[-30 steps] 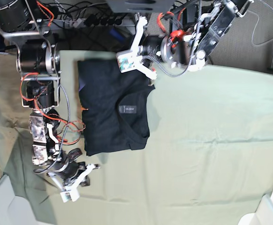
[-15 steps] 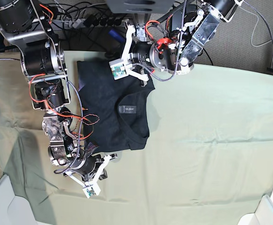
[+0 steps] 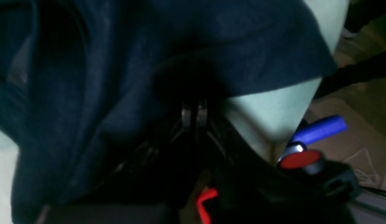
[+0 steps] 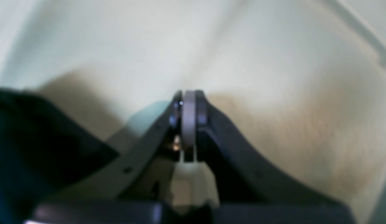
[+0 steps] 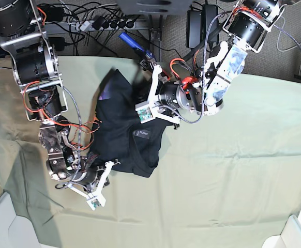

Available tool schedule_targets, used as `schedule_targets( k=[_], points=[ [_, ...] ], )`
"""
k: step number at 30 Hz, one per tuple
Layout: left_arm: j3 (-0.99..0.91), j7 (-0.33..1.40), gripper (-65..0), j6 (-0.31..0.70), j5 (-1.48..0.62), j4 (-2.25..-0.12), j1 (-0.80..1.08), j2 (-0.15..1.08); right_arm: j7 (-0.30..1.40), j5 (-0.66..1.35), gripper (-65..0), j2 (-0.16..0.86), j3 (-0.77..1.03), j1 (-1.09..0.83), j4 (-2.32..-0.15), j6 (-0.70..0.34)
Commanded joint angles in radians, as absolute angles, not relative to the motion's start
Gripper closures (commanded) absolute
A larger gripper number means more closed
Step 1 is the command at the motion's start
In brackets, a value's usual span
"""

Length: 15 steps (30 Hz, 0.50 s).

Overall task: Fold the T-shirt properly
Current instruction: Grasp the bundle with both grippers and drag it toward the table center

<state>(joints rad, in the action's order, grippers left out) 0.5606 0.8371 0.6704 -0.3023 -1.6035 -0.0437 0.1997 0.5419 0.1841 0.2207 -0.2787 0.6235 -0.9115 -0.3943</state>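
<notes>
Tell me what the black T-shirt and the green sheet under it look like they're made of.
T-shirt: soft knit fabric, probably cotton jersey, matte black; it drapes and bunches in loose folds. Green sheet: thin woven-looking cloth, matte pale green, with shallow wrinkles and creases; the exact fibre can't be told.

the right half of the green sheet [image 5: 243, 155] on the desk is wide open. the bunched t-shirt [image 5: 124, 139] and one arm crowd the left, the other arm reaches in from the upper right, cables [image 5: 88, 20] behind.
</notes>
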Motion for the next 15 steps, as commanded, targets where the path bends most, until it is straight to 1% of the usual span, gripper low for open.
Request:
schedule_targets(
  k=[1, 8, 15],
  points=[
    [0.538, 0.827, 0.0, 0.654, -0.294, -1.608, -0.083, 0.212, 0.539, 0.210, 0.0, 0.241, -0.276, 0.656, -0.925, -0.476],
    [0.501, 0.804, 0.0, 0.647, -0.295, -1.518, -0.220, 0.262, 0.636, 0.394, 0.0, 0.327, -0.275, 0.651, -0.926, -0.476],
    [0.501, 0.737, 0.0, 0.647, -0.294, -1.346, -0.350, 0.266, 0.746, 0.550, 0.0, 0.341, -0.275, 0.639, -0.933, -0.476]
  ],
)
